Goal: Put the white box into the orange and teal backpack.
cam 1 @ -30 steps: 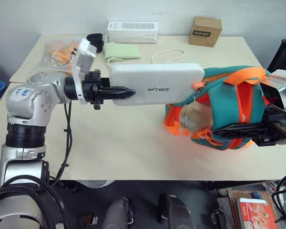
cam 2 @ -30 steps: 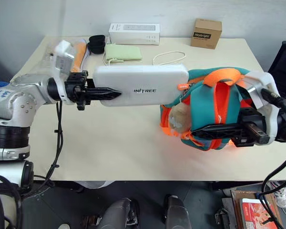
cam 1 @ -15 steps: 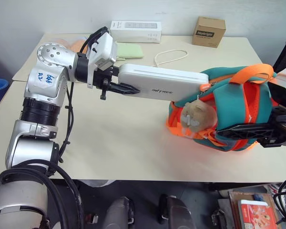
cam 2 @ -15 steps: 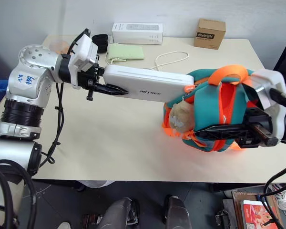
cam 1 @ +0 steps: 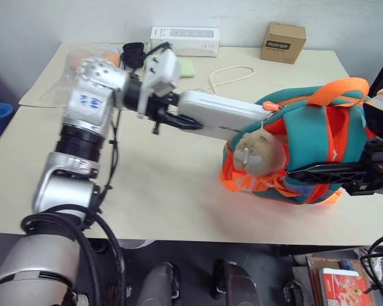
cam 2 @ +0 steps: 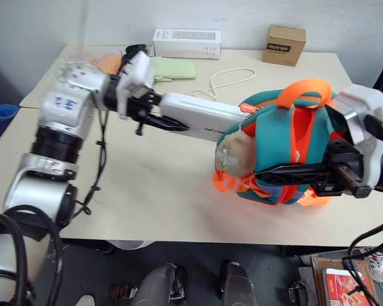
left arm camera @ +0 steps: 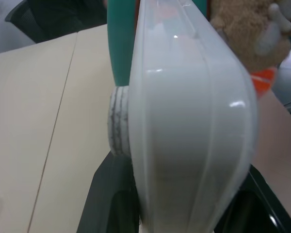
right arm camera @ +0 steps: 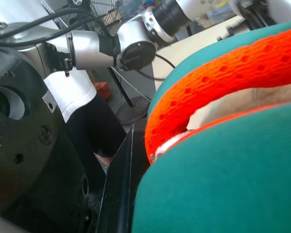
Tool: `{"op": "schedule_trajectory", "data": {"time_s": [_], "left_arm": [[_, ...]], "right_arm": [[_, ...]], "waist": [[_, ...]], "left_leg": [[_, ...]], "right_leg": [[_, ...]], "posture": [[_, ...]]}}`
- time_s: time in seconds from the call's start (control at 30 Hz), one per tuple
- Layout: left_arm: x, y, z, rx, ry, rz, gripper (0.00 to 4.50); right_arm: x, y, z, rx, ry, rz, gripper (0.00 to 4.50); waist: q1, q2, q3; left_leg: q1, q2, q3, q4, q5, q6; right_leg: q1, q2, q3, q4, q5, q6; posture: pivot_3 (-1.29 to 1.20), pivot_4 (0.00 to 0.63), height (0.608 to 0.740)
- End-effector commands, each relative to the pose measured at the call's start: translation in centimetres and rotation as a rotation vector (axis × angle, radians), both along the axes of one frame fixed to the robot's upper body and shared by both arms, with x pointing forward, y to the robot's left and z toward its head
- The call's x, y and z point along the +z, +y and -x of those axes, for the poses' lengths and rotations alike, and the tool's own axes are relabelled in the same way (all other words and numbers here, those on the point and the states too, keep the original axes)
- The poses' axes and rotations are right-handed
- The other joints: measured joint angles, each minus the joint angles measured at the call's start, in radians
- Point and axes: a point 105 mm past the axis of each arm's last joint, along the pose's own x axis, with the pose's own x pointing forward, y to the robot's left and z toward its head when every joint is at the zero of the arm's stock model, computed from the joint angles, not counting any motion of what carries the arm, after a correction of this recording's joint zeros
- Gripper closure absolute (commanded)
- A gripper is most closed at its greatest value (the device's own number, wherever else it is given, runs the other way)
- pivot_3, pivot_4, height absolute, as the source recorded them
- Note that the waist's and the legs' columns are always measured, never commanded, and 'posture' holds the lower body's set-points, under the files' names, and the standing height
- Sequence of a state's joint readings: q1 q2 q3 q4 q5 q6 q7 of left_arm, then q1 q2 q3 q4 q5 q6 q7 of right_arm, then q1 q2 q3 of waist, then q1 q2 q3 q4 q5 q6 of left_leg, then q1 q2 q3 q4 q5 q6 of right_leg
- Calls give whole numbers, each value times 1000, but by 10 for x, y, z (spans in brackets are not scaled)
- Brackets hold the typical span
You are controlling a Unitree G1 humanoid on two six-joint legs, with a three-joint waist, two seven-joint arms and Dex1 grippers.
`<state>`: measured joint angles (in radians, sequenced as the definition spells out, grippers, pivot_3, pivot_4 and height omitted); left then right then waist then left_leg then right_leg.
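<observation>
Glossy, smooth hard plastic on the white box [cam 1: 225, 113], catching highlights along its rounded edge; woven teal cloth with a coarse orange mesh webbing on the orange and teal backpack [cam 1: 309, 150], and fuzzy beige plush on its charm [cam 1: 260, 152]. Matt, smooth pale laminate on the table [cam 1: 166, 191], plain brown cardboard on the small box [cam 1: 282, 42], printed white card on the long carton [cam 1: 184, 39]. Matt black plastic on the fingers of the left gripper [cam 1: 180, 121] and right gripper [cam 2: 281, 173], with brushed silvery metal on the arm casing.
</observation>
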<state>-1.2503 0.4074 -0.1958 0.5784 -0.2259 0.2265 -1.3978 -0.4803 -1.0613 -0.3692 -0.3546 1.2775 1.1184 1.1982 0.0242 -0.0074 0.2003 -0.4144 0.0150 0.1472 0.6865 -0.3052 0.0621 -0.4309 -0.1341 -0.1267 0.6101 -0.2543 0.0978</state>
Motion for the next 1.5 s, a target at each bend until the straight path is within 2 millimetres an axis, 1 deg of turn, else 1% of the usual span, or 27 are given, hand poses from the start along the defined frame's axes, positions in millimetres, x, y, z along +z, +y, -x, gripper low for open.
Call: {"op": "schedule_trajectory", "data": {"time_s": [0.03, 0.17, 0.3, 0.37, 0.43, 0.47, 0.57, 0.6, 0.67, 0.7, 0.77, 0.8, 0.83, 0.93, 1.0, 1.07, 1.13, 1.2, 1.27, 1.33, 1.43, 1.5], "left_arm": [[13, -26, 10, -74, -22, 75, 3211], [6, -56, 12, -93, 6, 114, 3211], [-13, -83, 22, -143, 31, 84, 3211], [-20, -93, 21, -131, 18, 66, 3211], [-24, -96, 18, -106, 6, 55, 3211], [-23, -95, 16, -90, 15, 59, 3211], [-17, -77, 10, -48, 57, 80, 2142], [-16, -74, 10, -46, 61, 80, 1917], [-14, -53, 12, -47, 58, 64, 1282], [-13, -46, 13, -46, 59, 60, 1078], [-4, -25, 10, -6, 40, 65, 459], [-1, -18, 11, 0, 37, 66, 179], [1, -14, 12, 2, 37, 66, 40], [-3, 5, 20, -16, 14, 19, 40], [-2, 15, 25, -14, 15, 18, 40], [7, 25, 33, -5, 69, 58, 40], [21, 29, 45, -16, 145, 124, 40], [26, 26, 59, -45, 171, 145, 40], [21, 18, 69, -62, 154, 132, 40], [14, 8, 74, -62, 143, 121, 40], [4, -6, 81, -89, 172, 112, 40], [-7, -11, 78, -74, 133, 70, 40]], "right_arm": [[4, 5, 0, 3, -58, -7, 4481], [3, 9, -3, -10, -55, -28, 4481], [-1, 15, -1, -9, -52, -38, 4481], [-4, 17, -1, -18, -48, -39, 4481], [-7, 18, -3, -37, -43, -38, 4481], [-8, 18, -3, -47, -39, -40, 4481], [-13, 17, -3, -76, -28, -50, 4500], [-14, 17, -3, -80, -27, -51, 4500], [-18, 16, -5, -105, -22, -52, 4500], [-20, 16, -5, -113, -19, -52, 4500], [-25, 15, -7, -130, -5, -52, 4500], [-28, 14, -7, -137, -3, -49, 4500], [-29, 14, -7, -141, -2, -48, 4500], [-33, 14, -14, -166, -1, -45, 4500], [-34, 13, -17, -179, -4, -44, 4500], [-35, 12, -20, -189, -5, -43, 4500], [-36, 12, -23, -202, -11, -36, 4500], [-38, 12, -24, -208, -13, -31, 4500], [-38, 12, -22, -200, -9, -32, 4500], [-38, 13, -20, -191, -6, -33, 4500], [-37, 13, -19, -187, -6, -35, 4500], [-36, 13, -20, -187, -7, -36, 4500]], "waist": [[-1, 0, 0], [-3, 0, 0], [-2, 0, 0], [-1, 0, 0], [0, 0, 0], [0, 0, 0], [-4, 0, 0], [-6, 0, 0], [-10, 0, 0], [-14, 0, 0], [-20, 0, 0], [-20, 0, 0], [-21, 0, 0], [-21, 0, 0], [-22, 0, 0], [-23, 0, 0], [-22, 0, 0], [-22, 0, 0], [-21, 0, 0], [-21, 0, 0], [-20, 0, 0], [-21, 0, 0]], "left_leg": [[0, 0, 0, 1, 0, 0], [-2, 1, 0, 3, 0, 0], [-2, 1, -1, 5, 0, 0], [-3, 1, -1, 6, 0, 1], [-3, 1, -1, 7, -1, 2], [-3, 1, -1, 7, -1, 2], [-3, 1, -1, 7, -1, 2], [-3, 1, -1, 7, -1, 2], [-2, 2, -1, 7, -1, 2], [-2, 2, -1, 7, -1, 1], [-2, 2, -1, 6, -1, 1], [-2, 2, -1, 6, -1, 1], [-2, 2, -1, 7, -1, 1], [-1, 1, -1, 7, -1, 1], [0, 1, -1, 7, -2, 2], [0, 1, -1, 7, -2, 2], [-1, 1, -2, 8, -2, 2], [-2, 1, -3, 8, -2, 2], [-2, 1, -3, 8, -2, 2], [0, 1, -3, 8, -2, 2], [1, 1, -2, 9, -2, 2], [2, 1, -1, 8, -2, 2]], "right_leg": [[0, 0, 0, 0, 0, 0], [-2, 1, 0, 1, 0, 0], [-2, 0, 0, 1, 0, 0], [-2, -1, 0, 0, 0, 0], [-1, -1, 0, 0, 0, 0], [-1, -2, 0, 0, 0, 0], [-2, -2, 0, 0, 0, 0], [-2, -3, 0, 0, 0, 0], [-2, -2, 0, 0, 0, 0], [-2, -2, 0, 1, 0, 0], [-1, -1, 0, 1, 0, 0], [-1, -1, 0, 2, 0, 0], [-1, 0, 0, 2, 0, 0], [1, 0, 0, 2, 0, 0], [2, 0, 0, 2, 0, 0], [2, 0, 0, 2, 0, 0], [2, 0, 1, 3, 0, 0], [2, 0, 2, 3, 0, 0], [3, 0, 5, 3, 0, 1], [4, 0, 7, 3, 0, 1], [5, 0, 9, 2, 0, 1], [5, 1, 10, 2, 0, 1]], "posture": [[0, 150, 740], [0, 150, 740], [0, 150, 740], [0, 150, 740], [0, 150, 740], [0, 150, 740], [0, 150, 740], [0, 150, 740], [0, 150, 740], [0, 150, 740], [0, 150, 740], [0, 150, 740], [0, 150, 740], [0, 150, 740], [0, 150, 740], [0, 150, 740], [0, 150, 740], [0, 150, 740], [0, 150, 740], [0, 150, 740], [0, 150, 740], [0, 150, 740]]}}
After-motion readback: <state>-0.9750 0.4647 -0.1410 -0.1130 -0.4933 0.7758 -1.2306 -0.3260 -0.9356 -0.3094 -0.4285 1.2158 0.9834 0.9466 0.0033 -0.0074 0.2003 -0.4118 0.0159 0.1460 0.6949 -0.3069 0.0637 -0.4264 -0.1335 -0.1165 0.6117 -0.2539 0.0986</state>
